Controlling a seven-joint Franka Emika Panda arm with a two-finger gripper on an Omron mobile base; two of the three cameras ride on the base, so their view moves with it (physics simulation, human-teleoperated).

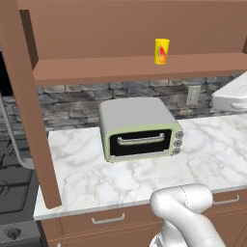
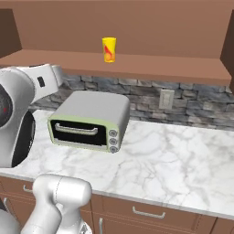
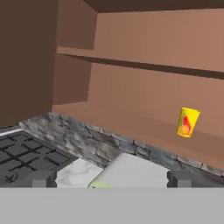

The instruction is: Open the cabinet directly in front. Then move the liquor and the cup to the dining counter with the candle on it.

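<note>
The brown wooden cabinet [image 1: 135,67] stands open, its left door [image 1: 24,96] swung out toward me. The yellow cup [image 1: 162,51] with a red-orange mark stands upright on the cabinet's bottom board, right of its middle; it also shows in the right base view [image 2: 109,49] and the hand view [image 3: 188,122]. An inner shelf [image 3: 144,65] runs above it, bare where I can see it. My gripper [image 3: 111,179] is open, fingertips [image 3: 43,178] far apart, well back from the cup and lower than it. The liquor, the dining counter and the candle are out of view.
A grey and pale-green toaster oven [image 1: 140,128] sits on the marble counter [image 1: 96,178] right under the cabinet. A black stove [image 1: 12,178] lies to the left. A stone backsplash with an outlet [image 2: 166,98] runs behind. Drawers with horizontal handles [image 2: 148,214] are below.
</note>
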